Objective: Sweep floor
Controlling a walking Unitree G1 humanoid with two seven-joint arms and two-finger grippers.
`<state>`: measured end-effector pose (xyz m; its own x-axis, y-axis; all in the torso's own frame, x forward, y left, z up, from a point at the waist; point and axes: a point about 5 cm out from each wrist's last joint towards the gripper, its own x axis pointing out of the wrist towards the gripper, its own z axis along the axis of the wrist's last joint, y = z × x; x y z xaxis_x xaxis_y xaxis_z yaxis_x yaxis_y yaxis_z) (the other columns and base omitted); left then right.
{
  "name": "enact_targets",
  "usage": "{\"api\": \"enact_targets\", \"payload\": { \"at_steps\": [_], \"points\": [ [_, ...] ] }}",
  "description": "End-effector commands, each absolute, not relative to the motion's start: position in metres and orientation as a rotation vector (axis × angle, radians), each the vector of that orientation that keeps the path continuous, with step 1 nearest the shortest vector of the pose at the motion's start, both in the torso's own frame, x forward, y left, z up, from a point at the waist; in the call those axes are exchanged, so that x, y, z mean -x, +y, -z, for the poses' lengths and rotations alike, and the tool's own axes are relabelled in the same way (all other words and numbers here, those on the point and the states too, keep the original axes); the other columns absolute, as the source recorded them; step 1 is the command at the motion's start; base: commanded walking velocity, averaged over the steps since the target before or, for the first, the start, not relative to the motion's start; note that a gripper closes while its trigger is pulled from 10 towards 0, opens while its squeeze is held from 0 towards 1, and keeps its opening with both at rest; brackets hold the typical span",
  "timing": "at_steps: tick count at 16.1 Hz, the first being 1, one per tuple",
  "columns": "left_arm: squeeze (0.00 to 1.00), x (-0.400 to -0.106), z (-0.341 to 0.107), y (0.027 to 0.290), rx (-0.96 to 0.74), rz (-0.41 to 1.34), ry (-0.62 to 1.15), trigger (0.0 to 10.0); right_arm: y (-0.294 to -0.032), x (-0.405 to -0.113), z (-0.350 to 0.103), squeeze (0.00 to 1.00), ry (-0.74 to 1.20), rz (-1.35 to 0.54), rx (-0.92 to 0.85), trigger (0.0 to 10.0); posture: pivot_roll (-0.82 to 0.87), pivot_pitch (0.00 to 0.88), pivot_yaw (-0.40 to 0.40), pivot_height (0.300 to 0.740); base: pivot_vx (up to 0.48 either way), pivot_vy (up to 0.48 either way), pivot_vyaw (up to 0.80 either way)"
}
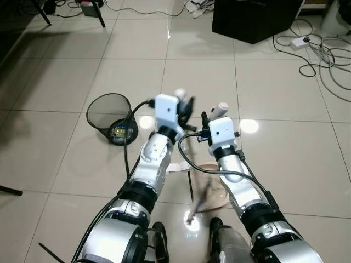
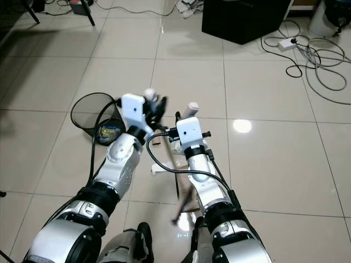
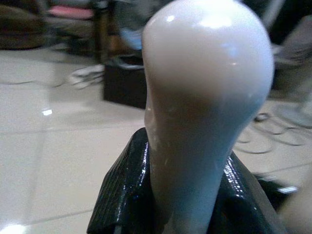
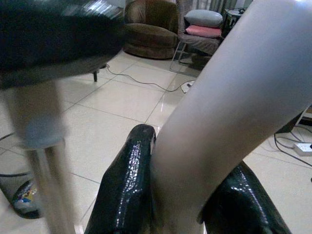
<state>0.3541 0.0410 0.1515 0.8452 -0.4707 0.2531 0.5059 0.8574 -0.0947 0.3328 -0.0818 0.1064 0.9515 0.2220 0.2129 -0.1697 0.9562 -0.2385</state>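
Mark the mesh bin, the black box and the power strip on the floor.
mesh bin (image 1: 101, 107), left eye view, on its upper rim.
black box (image 1: 255, 19), left eye view, on its front face.
power strip (image 1: 300, 41), left eye view, on its white body.

On the glossy beige tiled floor (image 1: 274, 109), a black wire-mesh wastebasket (image 1: 109, 118) stands upright to the robot's left, with a bit of printed litter (image 1: 122, 131) inside it. Just right of the basket, the left pincer (image 1: 185, 104) holds the rounded white handle end (image 3: 204, 97) of one tool. The right pincer (image 1: 215, 115) is beside it, closed around a second pale handle (image 4: 229, 122). Below the two arms, near the robot's feet, a tan dustpan (image 1: 211, 189) rests on the floor. Farther ahead stands a black box-shaped cabinet (image 1: 255, 19), and to its right grey cables (image 1: 323, 55) sprawl across the tiles.
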Motion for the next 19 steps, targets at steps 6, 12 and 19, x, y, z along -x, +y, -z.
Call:
{"api": "enact_targets", "payload": {
  "at_steps": [6,12,19],
  "points": [
    [0.00,-0.355,-0.173,0.060,0.101,0.642,-0.316,10.0,-0.098,-0.329,-0.088,0.00,-0.146,-0.150,0.169,10.0,-0.04,0.140,0.104,0.740,0.000,0.000,0.00],
    [0.00,-0.367,-0.198,0.126,-0.013,0.623,-0.321,10.0,-0.143,-0.319,-0.082,0.00,-0.142,0.004,0.096,10.0,-0.04,0.047,0.101,0.740,0.000,0.000,0.00],
    [0.00,-0.355,-0.183,0.197,-0.143,0.333,-0.193,10.0,-0.172,-0.308,-0.130,0.00,-0.274,0.059,-0.019,10.0,-0.06,0.000,0.101,0.740,0.000,0.000,0.00]
  ]
}}
